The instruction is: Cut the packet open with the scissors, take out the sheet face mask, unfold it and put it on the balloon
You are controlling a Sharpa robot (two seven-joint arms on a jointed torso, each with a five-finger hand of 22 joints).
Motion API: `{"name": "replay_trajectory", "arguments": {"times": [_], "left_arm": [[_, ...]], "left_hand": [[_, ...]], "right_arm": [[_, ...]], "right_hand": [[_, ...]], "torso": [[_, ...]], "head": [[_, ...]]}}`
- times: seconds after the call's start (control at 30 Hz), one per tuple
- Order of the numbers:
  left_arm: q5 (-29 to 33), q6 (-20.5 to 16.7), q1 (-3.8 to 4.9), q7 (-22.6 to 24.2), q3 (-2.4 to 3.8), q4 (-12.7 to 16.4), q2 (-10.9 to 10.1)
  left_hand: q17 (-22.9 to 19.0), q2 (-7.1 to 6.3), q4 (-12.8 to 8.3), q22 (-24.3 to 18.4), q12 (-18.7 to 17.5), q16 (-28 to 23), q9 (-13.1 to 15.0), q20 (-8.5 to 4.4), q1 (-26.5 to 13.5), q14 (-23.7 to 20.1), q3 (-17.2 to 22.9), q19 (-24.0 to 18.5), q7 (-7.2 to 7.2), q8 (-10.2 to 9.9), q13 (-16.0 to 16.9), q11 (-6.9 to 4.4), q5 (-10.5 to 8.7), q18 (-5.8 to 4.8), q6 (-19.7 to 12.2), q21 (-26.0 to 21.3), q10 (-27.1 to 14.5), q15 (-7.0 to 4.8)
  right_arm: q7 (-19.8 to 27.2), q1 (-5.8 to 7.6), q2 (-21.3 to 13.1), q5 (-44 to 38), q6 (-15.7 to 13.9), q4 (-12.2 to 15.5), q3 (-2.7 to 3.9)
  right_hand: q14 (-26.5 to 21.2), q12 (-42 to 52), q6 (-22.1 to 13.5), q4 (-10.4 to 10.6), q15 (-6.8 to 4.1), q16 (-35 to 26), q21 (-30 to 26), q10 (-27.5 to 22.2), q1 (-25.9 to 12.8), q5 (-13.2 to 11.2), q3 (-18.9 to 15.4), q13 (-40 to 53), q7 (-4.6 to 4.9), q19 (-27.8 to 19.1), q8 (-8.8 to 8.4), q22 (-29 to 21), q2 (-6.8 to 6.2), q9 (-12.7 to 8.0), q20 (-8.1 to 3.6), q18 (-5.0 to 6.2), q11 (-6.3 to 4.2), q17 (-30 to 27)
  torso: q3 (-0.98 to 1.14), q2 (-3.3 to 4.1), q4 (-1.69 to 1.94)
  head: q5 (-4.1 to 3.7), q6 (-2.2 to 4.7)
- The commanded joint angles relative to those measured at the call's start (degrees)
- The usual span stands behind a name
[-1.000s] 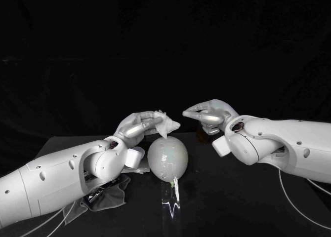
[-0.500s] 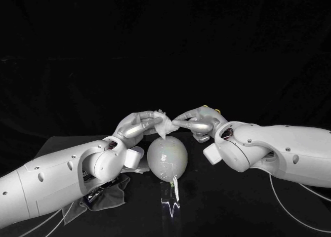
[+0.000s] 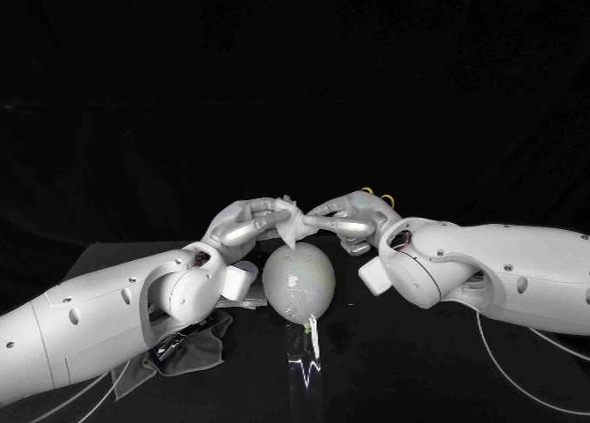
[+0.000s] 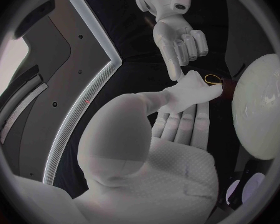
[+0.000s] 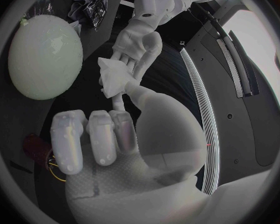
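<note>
Two hands on one mask (image 3: 291, 226). The left hand (image 3: 251, 225) is clamped on the folded wad, held above the balloon (image 3: 299, 280), which lies on the table (image 3: 409, 388). The right hand (image 3: 350, 218) has a fingertip (image 4: 175, 74) against the wad's edge, other fingers curled. Can't tell if it's actually pinching a layer.

Risks:
- Right grabs all the layers, so pulling drags the wad out of left or tears the sheet.
- A weak pinch slips and the mask drops.
- A low arm nudges the balloon and it rolls.
</note>
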Motion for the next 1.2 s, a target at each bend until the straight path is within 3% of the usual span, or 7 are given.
{"name": "replay_trajectory", "arguments": {"times": [0.03,0.3,0.53,0.83,1.2], "left_arm": [[-1.19,-0.73,0.07,0.25,0.08,0.17,0.04],[-1.76,-1.52,0.07,-0.12,0.08,0.12,0.01],[-2.23,-1.57,0.07,-0.34,0.08,0.18,0.03],[-2.60,-1.38,0.07,-0.47,0.08,0.30,0.03],[-2.71,-1.31,0.07,-0.43,0.08,0.42,0.02]], "left_hand": [[-0.10,0.71,-0.09,0.00,-0.26,-0.37,5.77,-0.08,0.01,0.31,0.25,0.04,1.60,0.36,-0.01,-0.18,0.15,0.46,-0.27,0.15,-0.41,0.17],[-0.16,0.70,-0.17,-0.03,-0.24,-0.53,5.81,-0.07,0.05,0.21,0.34,-0.13,1.58,0.51,0.00,-0.18,0.15,0.44,-0.28,0.10,-0.48,0.20],[-0.19,0.69,-0.22,-0.04,-0.24,-0.60,5.83,-0.07,0.07,0.15,0.37,-0.17,1.57,0.56,0.00,-0.17,0.15,0.44,-0.28,0.10,-0.52,0.22],[-0.22,0.67,-0.28,-0.03,-0.23,-0.69,5.84,-0.08,0.10,0.09,0.40,-0.18,1.54,0.63,0.00,-0.17,0.15,0.45,-0.27,0.12,-0.56,0.23],[-0.24,0.66,-0.33,-0.03,-0.23,-0.75,5.85,-0.08,0.11,0.05,0.42,-0.16,1.51,0.68,0.00,-0.15,0.15,0.46,-0.26,0.15,-0.58,0.24]], "right_arm": [[0.93,-0.05,0.09,0.40,0.09,0.20,0.02],[2.04,-0.06,0.10,1.71,-0.35,0.39,0.02],[2.99,-0.09,0.57,2.82,-1.09,0.12,0.02],[4.03,-0.13,1.36,4.22,-2.42,-0.54,0.03],[4.21,-0.16,1.96,5.21,-3.08,-1.33,0.03]], "right_hand": [[6.18,0.05,0.12,0.26,0.05,0.40,0.32,5.85,-0.35,-0.22,-0.45,14.83,0.52,6.02,-0.40,15.07,-0.78,-0.25,-0.28,-0.36,0.16,15.08],[6.18,0.14,0.37,0.74,0.15,0.40,0.32,5.89,-0.90,-0.27,-0.81,14.88,0.57,6.02,-0.73,15.07,-0.84,-0.55,-0.18,-0.36,0.24,15.08],[6.18,0.42,1.38,0.48,-0.01,0.40,0.32,6.04,0.23,-0.27,-0.02,15.04,0.24,6.02,-0.91,15.07,0.37,-0.88,-0.19,-0.36,-0.02,15.08],[6.18,0.49,3.72,-1.56,-0.65,0.40,0.32,6.08,3.22,-0.40,2.17,15.08,-0.67,6.02,-0.45,15.07,2.30,-0.95,-0.67,-0.36,-0.80,15.08],[6.18,0.49,3.85,-1.69,-0.69,0.40,0.32,6.08,3.29,-0.42,2.24,15.08,-0.71,6.02,-0.41,15.07,2.34,-0.93,-0.72,-0.36,-0.85,15.08]], "torso": [[-0.01,0.01,-0.01],[-0.02,-0.02,0.03],[-0.05,-0.01,0.04],[-0.05,-0.02,0.03],[-0.06,-0.02,0.02]], "head": [[-0.06,0.01],[-0.14,0.00],[-0.16,-0.01],[-0.27,-0.04],[-0.34,-0.06]]}}
